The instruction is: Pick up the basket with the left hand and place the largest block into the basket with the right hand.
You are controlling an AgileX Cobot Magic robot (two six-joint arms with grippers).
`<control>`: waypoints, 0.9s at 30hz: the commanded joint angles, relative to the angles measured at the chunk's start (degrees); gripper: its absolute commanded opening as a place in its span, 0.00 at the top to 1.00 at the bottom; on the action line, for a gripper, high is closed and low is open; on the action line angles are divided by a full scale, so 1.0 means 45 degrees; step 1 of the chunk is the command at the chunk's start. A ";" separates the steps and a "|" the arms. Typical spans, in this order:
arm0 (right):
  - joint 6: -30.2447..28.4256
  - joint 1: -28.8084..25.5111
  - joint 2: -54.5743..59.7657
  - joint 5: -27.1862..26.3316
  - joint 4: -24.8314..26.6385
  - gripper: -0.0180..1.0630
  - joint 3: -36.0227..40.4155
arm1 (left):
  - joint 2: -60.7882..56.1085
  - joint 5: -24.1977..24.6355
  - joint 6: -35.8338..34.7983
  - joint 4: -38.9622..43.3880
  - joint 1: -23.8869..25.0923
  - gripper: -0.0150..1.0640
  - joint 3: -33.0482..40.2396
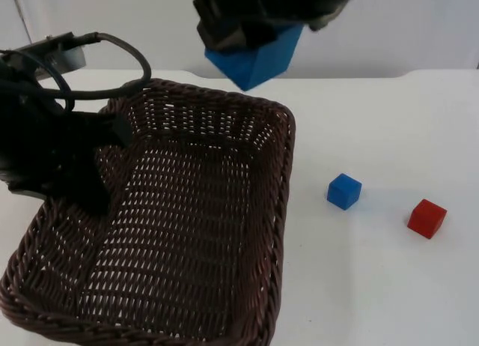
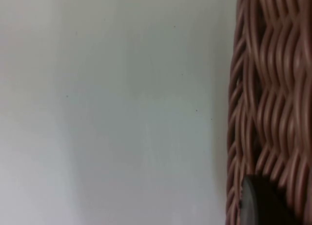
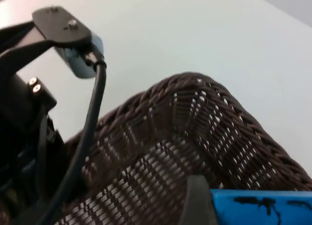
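Observation:
A dark brown wicker basket [image 1: 247, 234] fills the left half of the top view, raised toward the camera. My left gripper [image 1: 90, 189] is shut on its left rim; the left wrist view has the woven wall [image 2: 268, 98] against a black fingertip [image 2: 263, 205]. My right gripper [image 1: 251, 31] hangs above the basket's far rim, shut on the large blue block [image 1: 258, 58]. In the right wrist view that large blue block [image 3: 263, 208] sits beside a fingertip [image 3: 197, 200], over the basket [image 3: 195, 118].
A small blue cube [image 1: 344, 191] and a small red cube [image 1: 427, 218] lie on the white table [image 1: 374, 286] to the right of the basket. The grey partition wall [image 1: 419, 24] closes the far side.

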 commanded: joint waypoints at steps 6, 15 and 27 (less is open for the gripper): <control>0.0111 0.0074 0.0346 -0.1893 0.0653 0.98 0.0589 | -0.0185 -0.0117 0.0001 -0.0504 0.0003 0.99 0.0013; 0.0111 0.0074 0.2567 -0.1088 0.0653 0.98 -0.0495 | -0.0185 -0.0117 0.0001 -0.0552 0.0003 0.99 0.0013; 0.0088 0.0074 0.4671 -0.0816 0.0653 0.98 -0.1799 | -0.0185 -0.0167 0.0001 -0.0693 0.0003 0.99 0.0013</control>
